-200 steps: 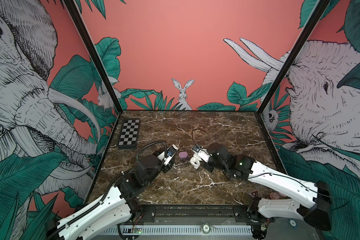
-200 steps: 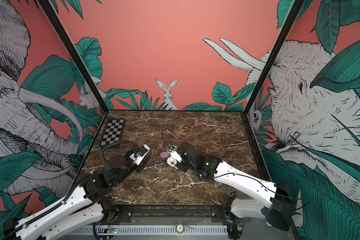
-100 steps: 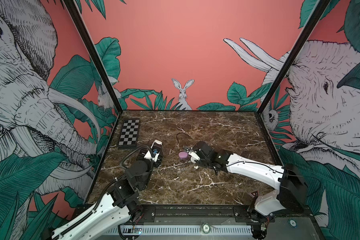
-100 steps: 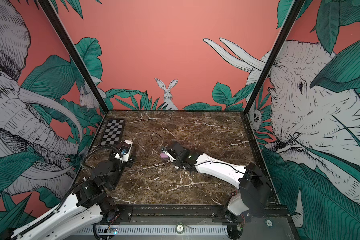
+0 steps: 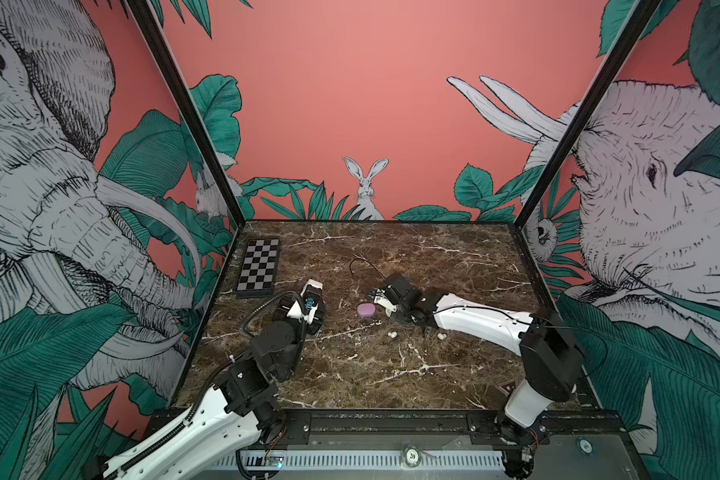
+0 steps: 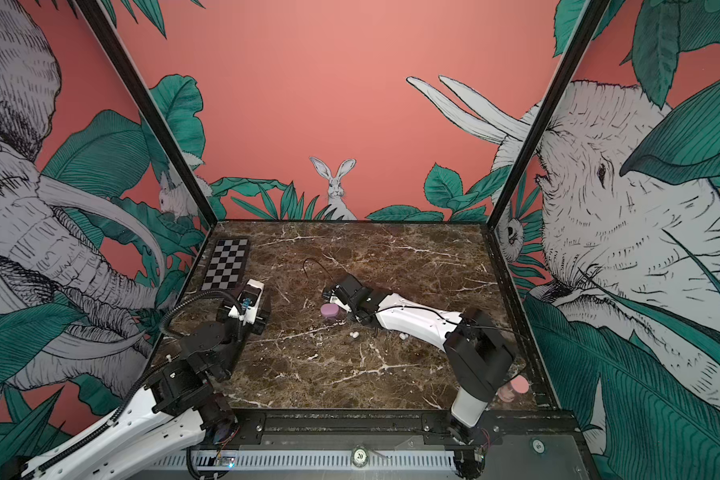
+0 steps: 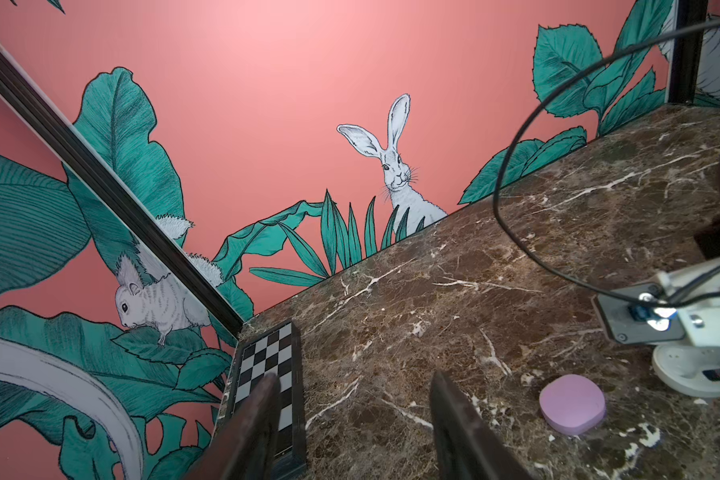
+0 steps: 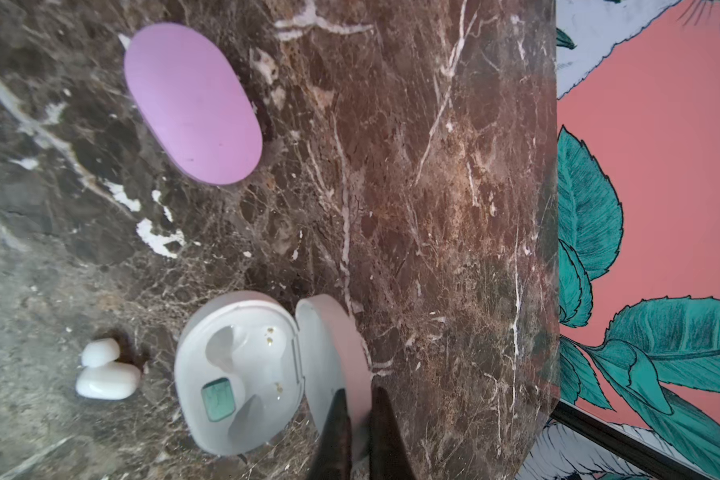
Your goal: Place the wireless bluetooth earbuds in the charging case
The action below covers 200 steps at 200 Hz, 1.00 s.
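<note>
Number "20" on a small round disc (image 5: 411,456) at the front rail (image 5: 350,460).

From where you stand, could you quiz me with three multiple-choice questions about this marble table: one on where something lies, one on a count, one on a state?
1. Where does the black-and-white chequered board lie on the brown marble table?
A. front right corner
B. dead centre
C. back left corner

2. How many small white rounded earbuds lie beside the open white plastic charging case?
A. none
B. two
C. five

3. The lilac pill-shaped plastic case is:
A. shut, lying on the marble
B. open, lid up
C. lifted in a gripper

Answers:
1 C: both top views show it at the back, by the left wall.
2 B: both top views show two lying apart on the marble.
3 A: its lid shows no gap and nothing grips it.
</note>
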{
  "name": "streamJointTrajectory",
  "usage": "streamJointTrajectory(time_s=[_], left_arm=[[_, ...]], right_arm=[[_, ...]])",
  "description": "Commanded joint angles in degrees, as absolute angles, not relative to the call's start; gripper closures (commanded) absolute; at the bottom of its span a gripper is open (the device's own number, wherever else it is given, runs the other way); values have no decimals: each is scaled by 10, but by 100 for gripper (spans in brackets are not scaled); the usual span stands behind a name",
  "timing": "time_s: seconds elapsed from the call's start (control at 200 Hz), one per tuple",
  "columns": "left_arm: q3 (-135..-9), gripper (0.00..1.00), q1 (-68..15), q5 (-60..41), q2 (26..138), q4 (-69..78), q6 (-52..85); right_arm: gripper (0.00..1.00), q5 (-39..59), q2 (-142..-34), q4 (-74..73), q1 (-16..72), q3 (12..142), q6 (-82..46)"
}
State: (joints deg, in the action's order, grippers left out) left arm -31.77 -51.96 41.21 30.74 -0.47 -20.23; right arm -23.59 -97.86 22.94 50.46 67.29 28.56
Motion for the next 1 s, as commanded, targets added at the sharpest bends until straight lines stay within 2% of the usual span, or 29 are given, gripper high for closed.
streamJointTrajectory(time_s=[0.0,0.995], left_arm=[[-312,42,-518,421,307,9,-210],[-309,42,-518,423,315,8,-215]], right_arm=[[98,-250,-995,222,500,688,304],[95,-227,-1065,200,469,716,336]])
